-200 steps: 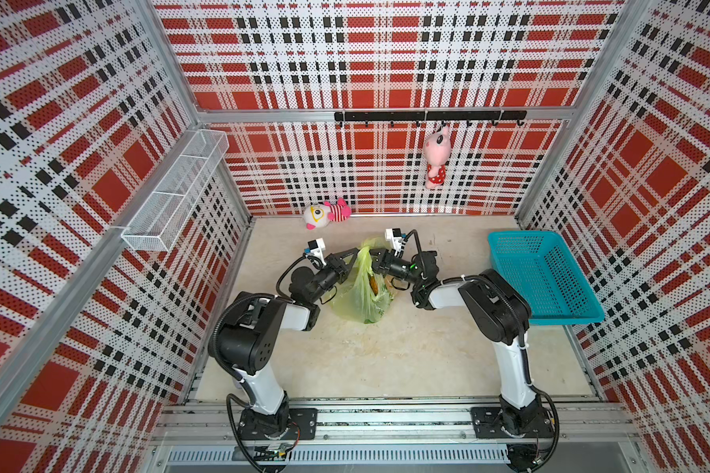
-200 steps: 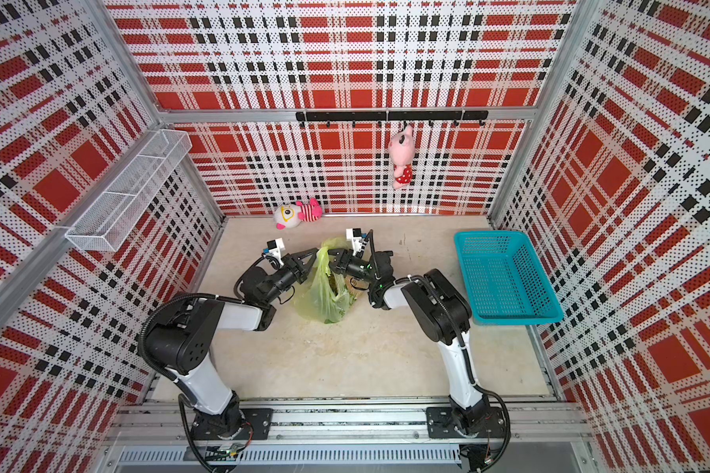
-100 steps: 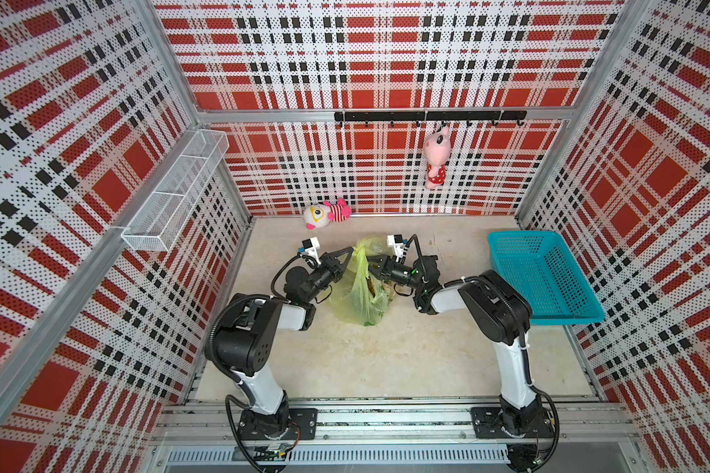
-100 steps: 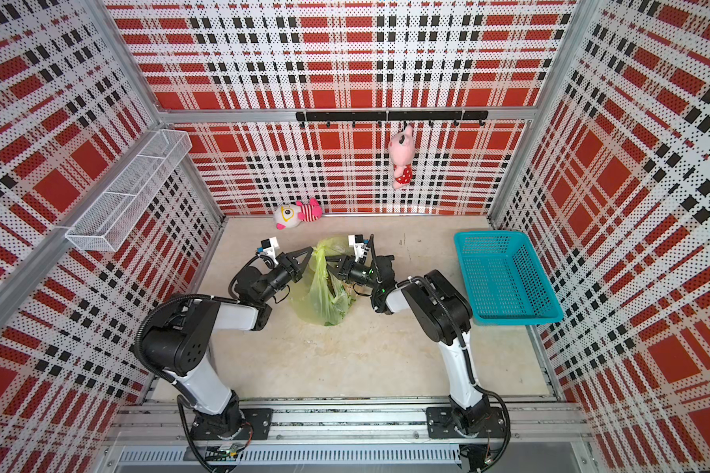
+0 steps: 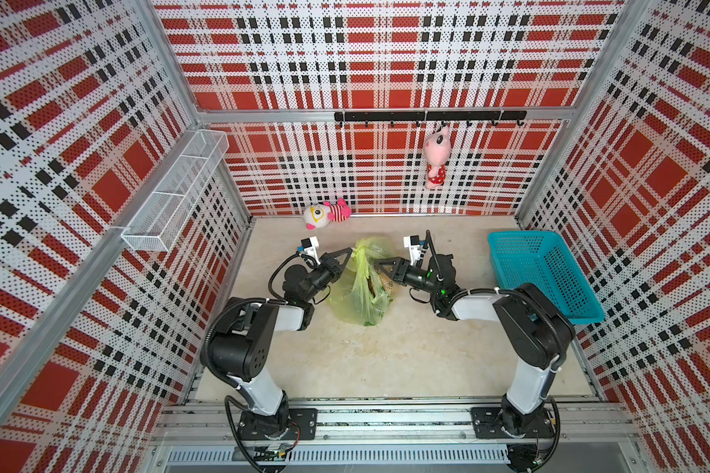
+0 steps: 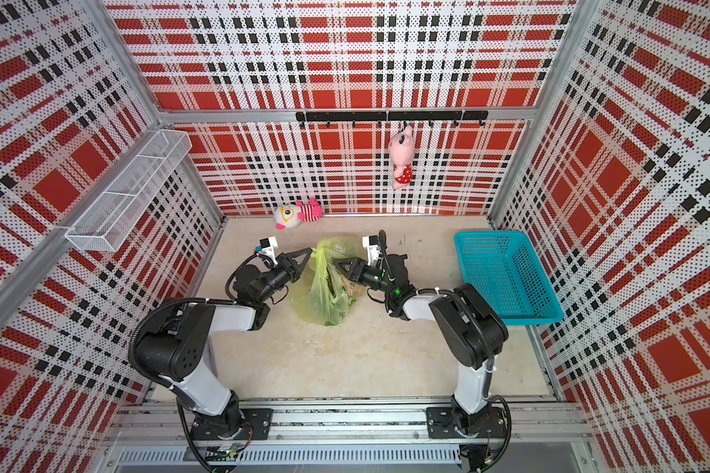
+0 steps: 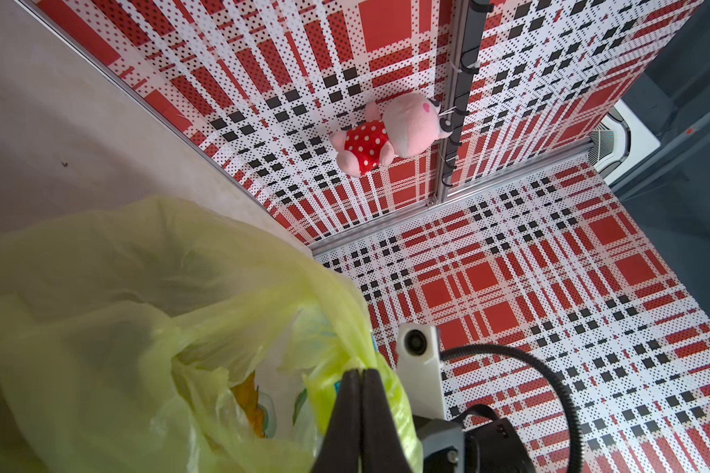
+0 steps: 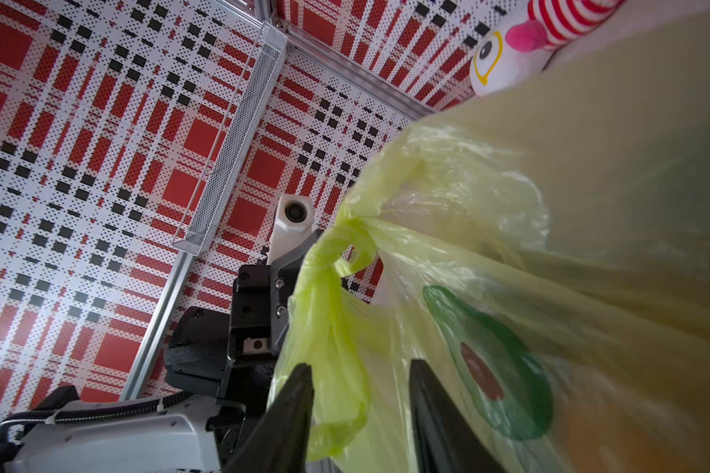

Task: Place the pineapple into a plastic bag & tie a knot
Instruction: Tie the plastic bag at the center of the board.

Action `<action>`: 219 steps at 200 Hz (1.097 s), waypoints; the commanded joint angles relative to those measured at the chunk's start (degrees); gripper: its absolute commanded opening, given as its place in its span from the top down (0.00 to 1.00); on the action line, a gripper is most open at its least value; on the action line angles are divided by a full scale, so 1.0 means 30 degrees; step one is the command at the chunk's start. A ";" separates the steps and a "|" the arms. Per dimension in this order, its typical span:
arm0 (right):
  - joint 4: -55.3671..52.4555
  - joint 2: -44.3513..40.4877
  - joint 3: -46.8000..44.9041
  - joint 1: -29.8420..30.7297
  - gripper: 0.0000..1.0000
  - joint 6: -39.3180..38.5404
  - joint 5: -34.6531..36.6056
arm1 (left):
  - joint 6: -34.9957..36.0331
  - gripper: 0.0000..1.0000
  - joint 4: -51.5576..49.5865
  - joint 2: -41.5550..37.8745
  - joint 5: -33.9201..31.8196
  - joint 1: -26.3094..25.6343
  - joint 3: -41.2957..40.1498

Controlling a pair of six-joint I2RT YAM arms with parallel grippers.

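In both top views the left arm (image 5: 244, 342) rises from its base at the 7 o'clock edge of the tabletop (image 5: 386, 360), folds at the elbow and reaches toward 1 o'clock. The left gripper (image 5: 347, 252) has its jaws pressed together on a fold of the plastic bag (image 5: 361, 286), as the left wrist view shows. The right arm (image 5: 535, 327) stands at 5 o'clock and stretches toward 10 o'clock. The right gripper (image 5: 380, 265) faces the left one, tips near but apart. Its jaws stand parted in the right wrist view.
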 commanded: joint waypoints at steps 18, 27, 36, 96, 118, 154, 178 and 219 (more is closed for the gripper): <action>-0.5554 -0.1578 0.1115 0.0425 0.43 -0.5590 0.0394 | 0.0975 1.00 -0.0642 -0.0581 0.0364 -0.0215 0.0417; -0.6545 -0.1516 0.1741 0.0660 0.42 -0.6336 0.0432 | 0.1004 1.00 -0.0671 -0.0548 0.0391 -0.0257 0.0472; -0.7294 -0.1386 0.2260 0.0921 0.41 -0.6970 0.0590 | 0.1001 1.00 -0.0722 -0.0555 0.0371 -0.0263 0.0503; -0.7757 0.0052 0.4201 0.1308 0.45 -0.7469 -0.0339 | 0.0992 1.00 -0.0794 -0.0462 0.0426 -0.0377 0.0711; -0.7753 -0.0016 0.4021 0.1315 0.46 -0.7472 -0.0825 | 0.0991 1.00 -0.0853 -0.0437 0.0424 -0.0377 0.0768; -0.7576 -0.0944 0.2887 0.1357 0.54 -0.7769 -0.1090 | 0.0998 1.00 -0.0857 -0.0298 0.0423 -0.0363 0.0856; -0.7875 -0.1025 0.2959 0.1341 0.67 -0.8128 -0.1596 | 0.1017 1.00 -0.0862 -0.0279 0.0505 -0.0326 0.0886; -0.7717 -0.1966 0.2441 0.1250 0.93 -0.8167 -0.0937 | 0.1274 1.00 -0.1184 -0.0707 0.0568 0.0088 0.0856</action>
